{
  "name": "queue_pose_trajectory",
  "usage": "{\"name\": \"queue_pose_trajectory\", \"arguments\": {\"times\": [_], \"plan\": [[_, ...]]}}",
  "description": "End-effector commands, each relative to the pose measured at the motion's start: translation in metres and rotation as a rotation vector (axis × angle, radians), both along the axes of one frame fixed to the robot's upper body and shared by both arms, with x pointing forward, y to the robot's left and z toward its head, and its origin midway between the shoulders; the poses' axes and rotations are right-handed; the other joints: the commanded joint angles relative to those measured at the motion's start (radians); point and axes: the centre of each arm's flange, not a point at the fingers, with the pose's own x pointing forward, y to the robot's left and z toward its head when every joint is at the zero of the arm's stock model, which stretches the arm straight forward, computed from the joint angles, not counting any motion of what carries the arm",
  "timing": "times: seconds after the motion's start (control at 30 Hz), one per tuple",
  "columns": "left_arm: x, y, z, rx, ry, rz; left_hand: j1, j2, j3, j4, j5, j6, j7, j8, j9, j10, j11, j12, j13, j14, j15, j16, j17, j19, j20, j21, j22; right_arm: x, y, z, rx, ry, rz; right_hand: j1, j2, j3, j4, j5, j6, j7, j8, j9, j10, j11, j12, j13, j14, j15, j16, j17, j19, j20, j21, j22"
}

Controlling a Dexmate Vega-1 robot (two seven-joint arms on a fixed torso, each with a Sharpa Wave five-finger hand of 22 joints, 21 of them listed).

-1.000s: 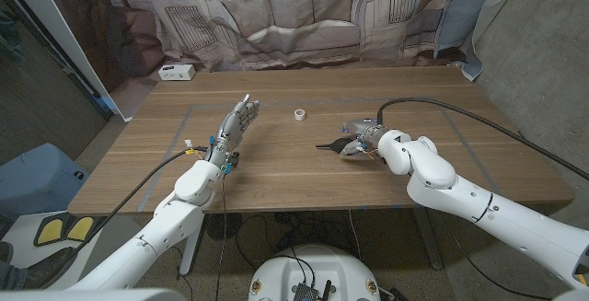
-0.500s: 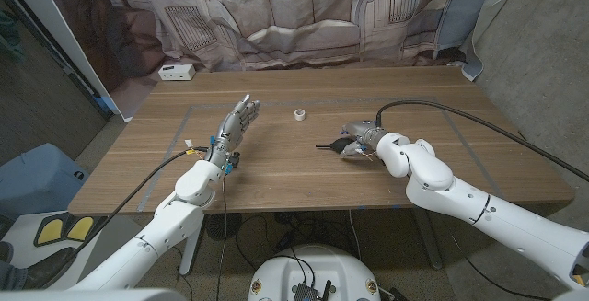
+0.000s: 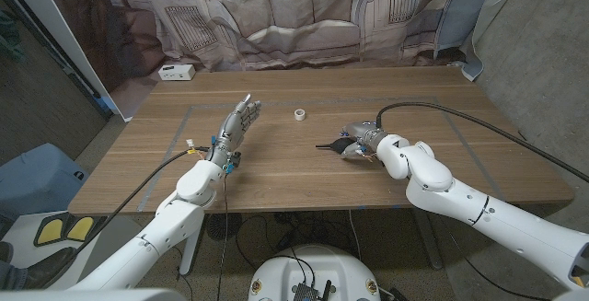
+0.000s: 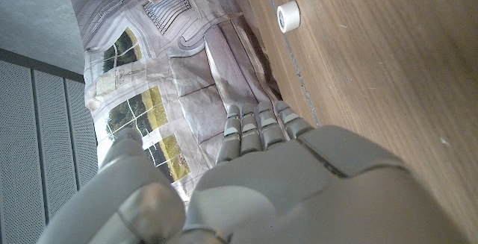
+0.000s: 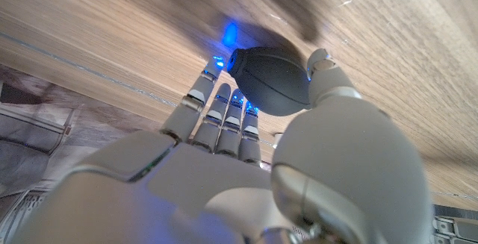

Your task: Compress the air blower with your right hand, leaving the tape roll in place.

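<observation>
My right hand (image 3: 357, 141) has its fingers (image 5: 216, 113) and thumb around the air blower (image 5: 270, 80) near the table's (image 3: 276, 167) middle, so I fear the round bulb slips out sideways if I squeeze off-centre.

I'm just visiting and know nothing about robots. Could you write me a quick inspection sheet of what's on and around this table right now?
Surface: wooden table, faint taped outline.
Job's things: black air blower inside the right robot hand, nozzle pointing toward table middle; white tape roll standing apart.
Clutter: small white box at far left corner.
Robot hands: left robot hand holds nothing, fingers straight; right wraps the blower.
Cables: black cable on the table to the right arm.
Surroundings: printed curtain behind.
</observation>
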Motion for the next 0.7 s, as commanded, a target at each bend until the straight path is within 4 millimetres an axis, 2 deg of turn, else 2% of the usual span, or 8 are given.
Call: {"name": "queue_pose_trajectory", "arguments": {"times": [0.03, 0.2, 0.7], "plan": [[0.0045, -0.0035, 0.0028, 0.001, -0.005, -0.009, 0.001, 0.008, -0.001, -0.006, -0.002, 0.011, -0.001, 0.002, 0.004, 0.008, 0.000, 0.000, 0.001, 0.007, 0.003, 0.000, 0.005, 0.006, 0.002, -0.001, 0.004, 0.0058, -0.0003, -0.0039, 0.028, -0.002, 0.004, 0.017, -0.003, 0.009, 0.000, 0.004, 0.023, -0.001, 0.008, 0.004, 0.019, -0.004, 0.009, -0.001, 0.020, -0.017, 0.007, 0.002, 0.020, -0.002, 0.009, 0.001], [0.0075, -0.0051, 0.0021, 0.001, 0.004, -0.016, 0.001, 0.009, 0.000, -0.006, -0.002, 0.012, -0.002, 0.001, 0.004, 0.008, 0.000, 0.000, 0.001, 0.008, 0.003, 0.000, 0.005, 0.006, 0.002, -0.001, 0.004, 0.0075, -0.0001, -0.0058, 0.035, -0.010, 0.006, 0.032, 0.004, 0.013, 0.000, 0.005, 0.055, -0.010, 0.015, 0.004, 0.056, -0.013, 0.014, -0.001, 0.055, -0.030, 0.017, 0.004, 0.050, -0.008, 0.013, 0.002], [0.0098, -0.0003, -0.0060, -0.025, 0.015, -0.012, 0.001, 0.011, 0.000, -0.008, -0.002, 0.017, 0.000, 0.001, 0.004, 0.012, 0.002, 0.001, 0.001, 0.011, 0.003, 0.000, 0.005, 0.007, 0.002, -0.002, 0.004, 0.0089, 0.0045, -0.0073, 0.029, -0.011, 0.018, 0.054, 0.011, 0.014, 0.000, 0.004, 0.099, -0.021, 0.022, 0.003, 0.098, -0.033, 0.016, -0.001, 0.100, -0.046, 0.030, 0.008, 0.101, -0.021, 0.022, 0.003]]}}
